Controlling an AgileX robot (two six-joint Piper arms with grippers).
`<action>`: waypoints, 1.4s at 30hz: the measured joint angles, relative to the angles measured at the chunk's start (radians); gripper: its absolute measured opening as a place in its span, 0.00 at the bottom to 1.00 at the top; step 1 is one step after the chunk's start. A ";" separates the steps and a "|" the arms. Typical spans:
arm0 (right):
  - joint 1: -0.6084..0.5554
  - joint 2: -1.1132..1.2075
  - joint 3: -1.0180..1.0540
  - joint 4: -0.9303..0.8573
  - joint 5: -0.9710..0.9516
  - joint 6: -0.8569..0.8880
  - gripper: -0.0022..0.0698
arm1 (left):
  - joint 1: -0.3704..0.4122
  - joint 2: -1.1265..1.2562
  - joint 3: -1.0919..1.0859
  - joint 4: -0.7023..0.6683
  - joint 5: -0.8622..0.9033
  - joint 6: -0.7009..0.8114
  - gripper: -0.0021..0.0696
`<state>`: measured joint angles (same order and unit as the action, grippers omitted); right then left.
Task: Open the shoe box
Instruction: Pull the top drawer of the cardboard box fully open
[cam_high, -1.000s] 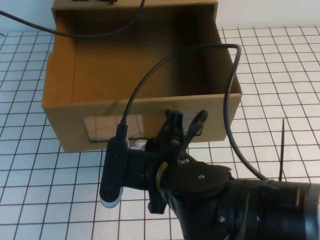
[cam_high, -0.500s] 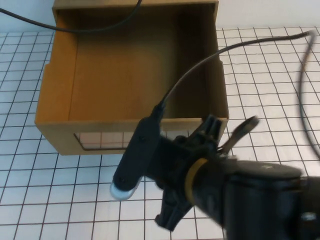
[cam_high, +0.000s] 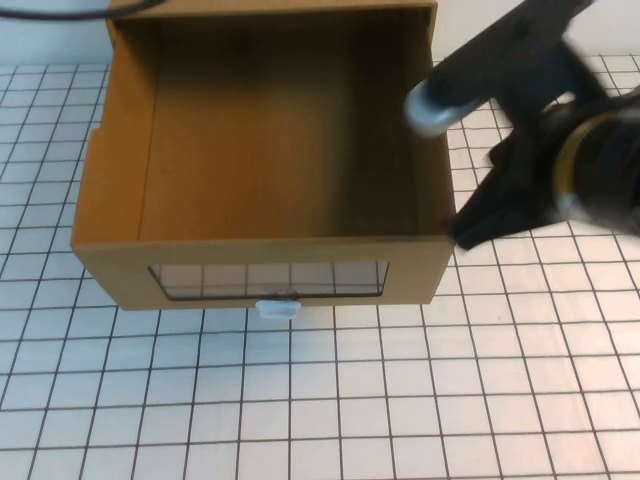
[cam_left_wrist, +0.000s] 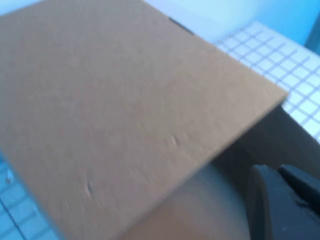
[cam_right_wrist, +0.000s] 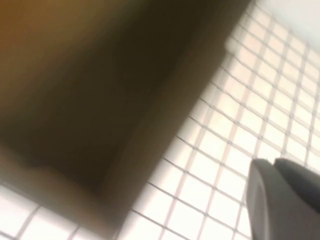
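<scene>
Hovering beside rectangular cardboard box (cam_high: 110, 272) wall, right claw (cam_high: 468, 230) pinched together; left claw (cam_left_wrist: 282, 200) near flat lid (cam_left_wrist: 125, 100), state unclear.

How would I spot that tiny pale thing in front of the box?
Start at the open cardboard box on the gridded table, with the shut right gripper off its right side and the left gripper by its lid. Its near wall has a clear window. Right under the window's middle sits a pale-blue tab, the only non-brown bit there.
</scene>
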<state>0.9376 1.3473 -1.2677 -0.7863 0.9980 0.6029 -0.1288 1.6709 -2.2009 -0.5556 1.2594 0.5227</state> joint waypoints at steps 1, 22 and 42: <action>-0.041 0.000 -0.009 0.035 0.002 -0.024 0.02 | 0.000 -0.026 0.031 0.005 0.000 0.004 0.03; -0.617 -0.511 0.443 0.786 -0.352 -0.467 0.01 | 0.000 -1.056 1.418 -0.063 -0.804 0.225 0.03; -0.618 -1.313 0.934 0.891 -0.456 -0.467 0.01 | 0.000 -1.684 2.039 -0.113 -0.944 0.306 0.03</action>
<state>0.3192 0.0342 -0.3334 0.1048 0.5417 0.1355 -0.1288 -0.0134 -0.1620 -0.6688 0.3154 0.8282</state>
